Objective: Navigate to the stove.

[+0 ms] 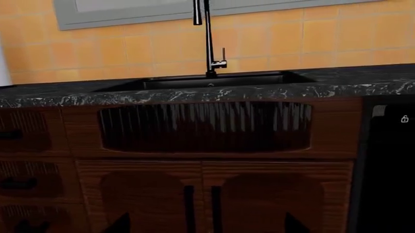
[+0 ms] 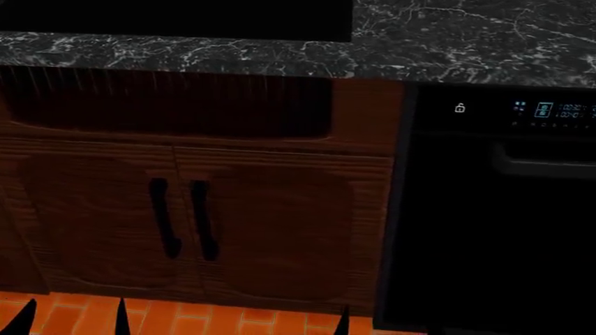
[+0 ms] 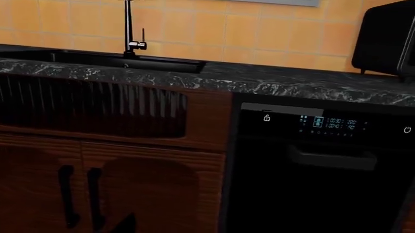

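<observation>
Facing sink cabinet and dishwasher, no stove in view. Risk: stopping here, mistaking dishwasher for stove. Finger state of both arms: cannot tell.

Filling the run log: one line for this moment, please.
stove: not in view | facing: sink cabinet, faucet | beside: black appliance with lit display | grippers: only tips in view

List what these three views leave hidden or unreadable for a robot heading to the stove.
- Stove: in no view.
- Both grippers: only dark tips at the three views' bottom edges; state unclear.
- Dishwasher display digits: too small.
- Faucet top: cut by the left wrist view's upper edge.
- Black countertop appliance: cropped in the right wrist view.
</observation>
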Tool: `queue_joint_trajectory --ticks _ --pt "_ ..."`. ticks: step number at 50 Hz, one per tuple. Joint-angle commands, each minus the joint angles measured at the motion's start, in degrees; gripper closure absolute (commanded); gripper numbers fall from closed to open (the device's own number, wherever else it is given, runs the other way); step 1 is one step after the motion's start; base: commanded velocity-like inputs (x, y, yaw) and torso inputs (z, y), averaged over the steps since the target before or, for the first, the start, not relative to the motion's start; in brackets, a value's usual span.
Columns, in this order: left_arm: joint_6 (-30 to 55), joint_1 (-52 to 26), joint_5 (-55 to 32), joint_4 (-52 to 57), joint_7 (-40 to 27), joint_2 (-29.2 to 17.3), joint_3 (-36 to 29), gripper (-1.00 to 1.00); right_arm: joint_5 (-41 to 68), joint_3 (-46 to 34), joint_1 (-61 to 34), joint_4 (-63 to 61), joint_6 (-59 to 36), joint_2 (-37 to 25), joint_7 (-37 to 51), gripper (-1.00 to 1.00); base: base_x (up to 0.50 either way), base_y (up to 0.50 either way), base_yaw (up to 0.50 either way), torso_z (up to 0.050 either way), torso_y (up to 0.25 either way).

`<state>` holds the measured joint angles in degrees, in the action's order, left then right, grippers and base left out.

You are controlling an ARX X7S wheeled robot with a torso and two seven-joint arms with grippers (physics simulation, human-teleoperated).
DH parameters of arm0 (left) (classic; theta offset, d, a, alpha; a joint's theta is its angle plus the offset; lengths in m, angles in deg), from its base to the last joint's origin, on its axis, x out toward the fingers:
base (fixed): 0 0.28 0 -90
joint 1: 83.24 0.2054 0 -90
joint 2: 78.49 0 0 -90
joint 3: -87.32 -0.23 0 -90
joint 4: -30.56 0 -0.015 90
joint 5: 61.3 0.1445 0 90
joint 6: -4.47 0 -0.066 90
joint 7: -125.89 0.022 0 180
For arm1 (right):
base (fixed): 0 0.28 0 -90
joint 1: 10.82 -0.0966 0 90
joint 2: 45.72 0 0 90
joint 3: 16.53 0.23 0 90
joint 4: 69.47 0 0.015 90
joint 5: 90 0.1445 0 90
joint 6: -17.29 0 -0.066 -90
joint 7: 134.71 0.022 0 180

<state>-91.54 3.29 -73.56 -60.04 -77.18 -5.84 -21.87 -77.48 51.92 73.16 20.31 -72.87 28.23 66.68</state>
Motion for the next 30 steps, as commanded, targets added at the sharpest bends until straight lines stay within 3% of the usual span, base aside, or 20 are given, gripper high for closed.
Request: queue_joint_trajectory --ticks 1,30 --pt "-0.32 -0.19 -0.07 -0.48 -0.04 -0.04 -0.17 -1.00 0.46 -0.04 -0.07 -0.28 -0.39 -0.11 0.24 -1.00 -0.50 0.00 0.00 0.000 0.000" --pt "-0.06 -0.08 -0.38 0.21 -0.58 -0.43 -0.50 -1.00 0.52 -0.64 -0.29 0.45 0.36 -0.40 0.40 -1.00 -0.50 -0.01 0.00 0.000 0.000"
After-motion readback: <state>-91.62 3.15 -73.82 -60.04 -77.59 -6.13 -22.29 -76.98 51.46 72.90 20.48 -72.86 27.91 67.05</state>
